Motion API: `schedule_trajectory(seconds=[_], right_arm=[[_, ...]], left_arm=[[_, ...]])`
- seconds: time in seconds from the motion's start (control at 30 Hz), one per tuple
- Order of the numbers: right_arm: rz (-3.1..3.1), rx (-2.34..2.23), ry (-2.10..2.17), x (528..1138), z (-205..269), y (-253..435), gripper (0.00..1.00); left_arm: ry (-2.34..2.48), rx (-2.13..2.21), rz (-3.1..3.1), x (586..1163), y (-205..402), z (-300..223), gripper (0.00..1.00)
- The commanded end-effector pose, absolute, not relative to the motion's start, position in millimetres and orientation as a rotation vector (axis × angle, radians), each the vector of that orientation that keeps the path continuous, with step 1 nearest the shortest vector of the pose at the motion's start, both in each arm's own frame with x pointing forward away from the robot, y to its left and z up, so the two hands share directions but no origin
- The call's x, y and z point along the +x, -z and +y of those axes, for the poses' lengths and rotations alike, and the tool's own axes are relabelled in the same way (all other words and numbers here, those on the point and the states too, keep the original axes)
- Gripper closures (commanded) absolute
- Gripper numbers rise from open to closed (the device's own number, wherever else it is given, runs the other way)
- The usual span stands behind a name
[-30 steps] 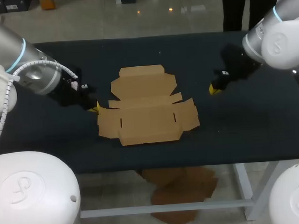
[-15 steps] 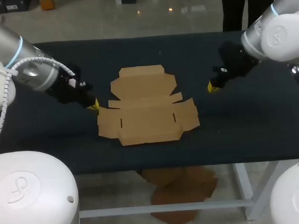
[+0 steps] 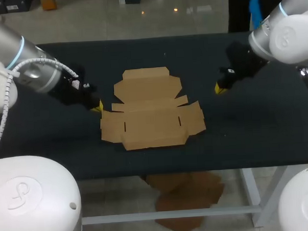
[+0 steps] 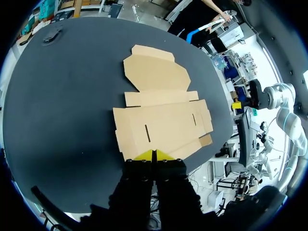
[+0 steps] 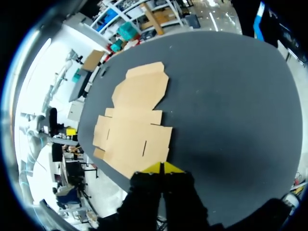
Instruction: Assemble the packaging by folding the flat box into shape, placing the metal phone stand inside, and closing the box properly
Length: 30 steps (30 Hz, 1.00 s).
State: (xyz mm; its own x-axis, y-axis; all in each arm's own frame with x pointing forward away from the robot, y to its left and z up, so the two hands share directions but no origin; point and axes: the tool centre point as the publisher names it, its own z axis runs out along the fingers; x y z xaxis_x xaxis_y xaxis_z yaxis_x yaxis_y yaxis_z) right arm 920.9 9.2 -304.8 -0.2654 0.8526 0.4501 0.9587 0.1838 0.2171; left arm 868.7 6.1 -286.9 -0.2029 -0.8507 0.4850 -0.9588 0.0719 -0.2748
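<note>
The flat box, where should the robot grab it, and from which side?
Probably its left side flap, approached from the left by the left tool, which sits just beside it. The box lies flat on the table with no raised edge, so a finger likely has to slide under that outer flap to lift it.

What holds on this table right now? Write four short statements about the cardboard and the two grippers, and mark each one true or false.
1. The flat brown cardboard box lies unfolded on the dark table. True.
2. A metal phone stand sits on the cardboard. False: no stand shows in any view.
3. The right gripper grips a flap. False: it is apart from the box, over bare table, shut on nothing.
4. The left gripper is by the box's left edge, tips together. True.
</note>
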Motion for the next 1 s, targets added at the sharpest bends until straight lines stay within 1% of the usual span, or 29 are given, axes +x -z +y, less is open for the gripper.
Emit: schedule_trajectory(seconds=[0.03, 0.5, 1.0], right_arm=[[-2.24, -1.764, 0.661, 928, 10, 308, 1.0], [-2.244, -1.778, 0.687, 954, 14, 333, 1.0], [-2.253, -1.771, 0.669, 974, 28, 356, 1.0]], left_arm=[[-0.8, 1.839, -2.167, 876, 284, -1, 1.0], [-0.762, 1.775, -2.21, 920, 300, -10, 1.0], [-0.742, 1.758, -2.187, 953, 324, 9, 1.0]])
